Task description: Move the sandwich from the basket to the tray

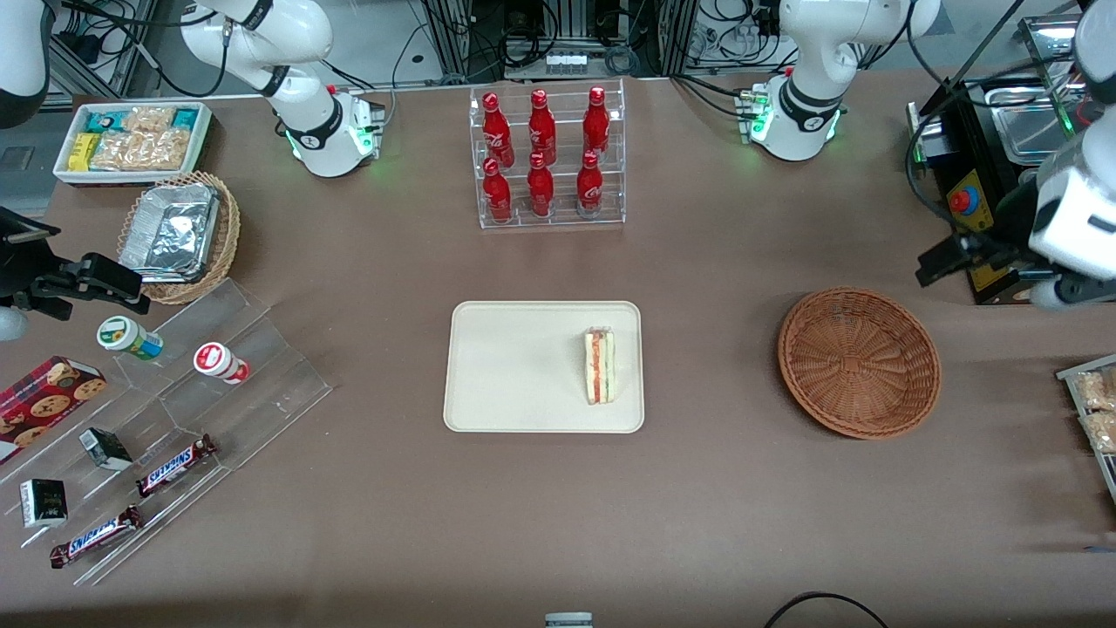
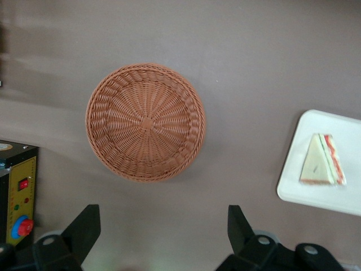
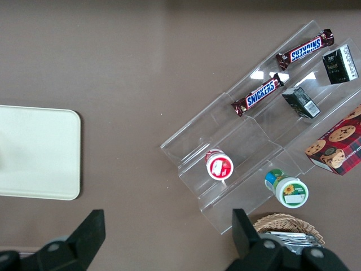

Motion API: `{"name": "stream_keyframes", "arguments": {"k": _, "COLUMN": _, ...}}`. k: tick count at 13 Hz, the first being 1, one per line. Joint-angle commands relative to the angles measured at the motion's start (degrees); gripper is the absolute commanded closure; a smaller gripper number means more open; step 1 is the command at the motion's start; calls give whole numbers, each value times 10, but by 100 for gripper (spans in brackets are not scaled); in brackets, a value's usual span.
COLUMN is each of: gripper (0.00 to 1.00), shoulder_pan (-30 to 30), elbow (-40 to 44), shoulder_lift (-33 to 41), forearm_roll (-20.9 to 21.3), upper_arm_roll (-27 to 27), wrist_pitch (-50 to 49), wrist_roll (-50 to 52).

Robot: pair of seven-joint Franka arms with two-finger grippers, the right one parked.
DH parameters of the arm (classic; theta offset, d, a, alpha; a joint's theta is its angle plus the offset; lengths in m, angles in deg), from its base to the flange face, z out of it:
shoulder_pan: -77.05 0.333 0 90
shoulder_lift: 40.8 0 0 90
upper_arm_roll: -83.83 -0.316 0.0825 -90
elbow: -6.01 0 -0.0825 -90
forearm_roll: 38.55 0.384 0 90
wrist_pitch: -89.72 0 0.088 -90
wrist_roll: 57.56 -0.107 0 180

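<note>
With the sandwich (image 1: pixel 600 365) well inside the tray's (image 1: pixel 488 366) right-hand rim in the front view, the wide-open, empty gripper (image 2: pixel 163 228) above the bare basket (image 2: pixel 145 122) could only nudge it off by returning

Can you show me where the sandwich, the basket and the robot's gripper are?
sandwich (image 1: pixel 600 365), front view, its layered cut edge.
basket (image 2: pixel 145 121), left wrist view, middle of its woven bottom.
gripper (image 2: pixel 163 228), left wrist view, the gap between its open fingertips.

Sandwich (image 1: pixel 600 365): white bread, red-orange and green layers. Tray (image 1: pixel 514 366): plain cream. Basket (image 1: pixel 859 362): reddish-brown radial weave. Gripper (image 2: pixel 163 226): black fingers. Table (image 1: pixel 697 262): brown.
</note>
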Motion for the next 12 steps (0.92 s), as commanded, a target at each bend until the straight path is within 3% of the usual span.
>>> {"name": "stream_keyframes", "arguments": {"k": 1, "gripper": 0, "shoulder_pan": 25, "elbow": -10, "shoulder_lift": 28, "forearm_roll": 25, "upper_arm_roll": 41, "wrist_pitch": -23, "wrist_roll": -27}}
{"name": "stream_keyframes", "arguments": {"k": 3, "gripper": 0, "shoulder_pan": 48, "elbow": -5, "shoulder_lift": 31, "forearm_roll": 26, "upper_arm_roll": 78, "wrist_pitch": -24, "wrist_roll": -25}}
{"name": "stream_keyframes", "arguments": {"k": 12, "gripper": 0, "shoulder_pan": 44, "elbow": 8, "shoulder_lift": 24, "forearm_roll": 40, "upper_arm_roll": 78, "wrist_pitch": -30, "wrist_roll": -74}}
